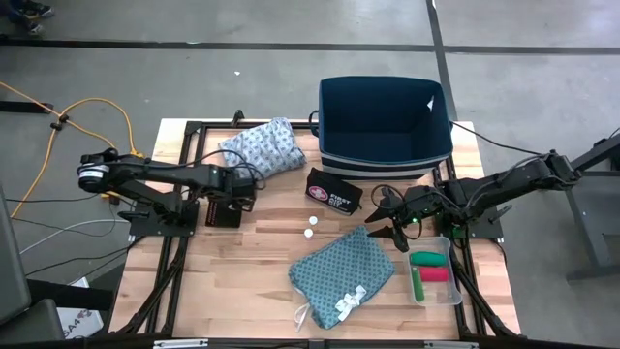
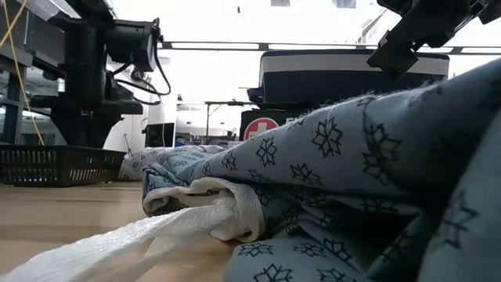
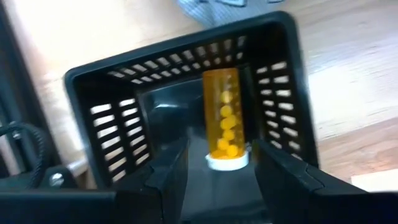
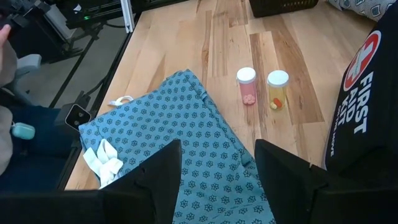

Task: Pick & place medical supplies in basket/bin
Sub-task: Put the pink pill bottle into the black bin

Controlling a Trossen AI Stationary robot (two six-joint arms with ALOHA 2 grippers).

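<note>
— What lies nearest on the wooden table (image 1: 242,271)?
— The teal cloth (image 1: 344,271) with white ties; the right gripper (image 1: 395,233) hovers over its edge, fingers spread, empty.
— Farther back?
— Two pill bottles (image 4: 262,86), then a first aid kit (image 1: 333,192). The left gripper (image 3: 217,177), parted, sits above a black basket (image 3: 102,130) holding an orange bottle (image 3: 226,118). Beyond, a blue bin (image 1: 386,124), then concrete floor (image 1: 194,87).

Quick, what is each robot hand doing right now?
Left end effector: open over pill bottle in black basket.
Right end effector: open, empty.
</note>
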